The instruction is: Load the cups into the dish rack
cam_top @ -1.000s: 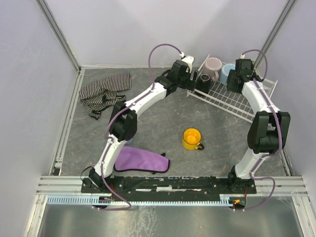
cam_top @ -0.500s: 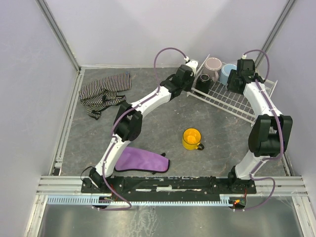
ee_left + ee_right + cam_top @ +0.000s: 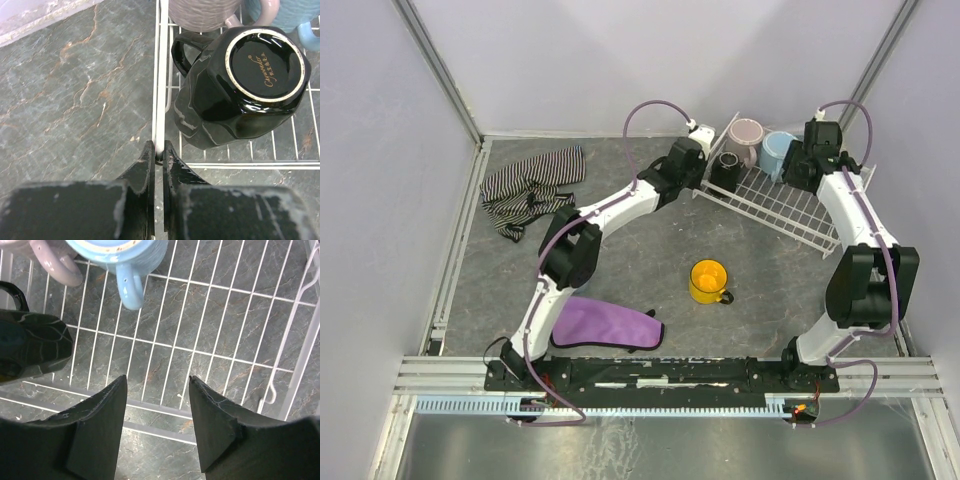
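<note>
"Pinching what, that left gripper (image 3: 158,150)?" asks Ana.

"The rack (image 3: 159,75)," says Ben. "Its jaws are closed on the white rim wire at a corner, with the wire right between the fingers. No cup in them."

"And the right gripper (image 3: 157,382)?"

"Parted and empty, hanging over bare grid inside the rack."

"Where are the cups?"

"Three are in the rack. The black cup (image 3: 240,85) is upside down just beside the pinched corner, and the pink cup (image 3: 748,138) and blue cup (image 3: 778,150) are beyond it. The yellow cup (image 3: 708,280) stands upright on the table (image 3: 650,230), well apart from the rack. I can't find any others."

"So the step is shifting or steadying the rack, I'd guess."

"My guess too. Do it low and slow without lifting the corner, or the black cup could slide or topple into the pink one. A thin wire may slip through the fingers, so pull along the table, not upward. Keep the right jaws above the wires so they don't snag."

"Which view tells most?"

"The left wrist shows the wire in the grip. From above, the wrist hides that contact. Only the top view shows the yellow cup and how the whole rack lies. The right wrist alone shows its own jaws empty."
</note>
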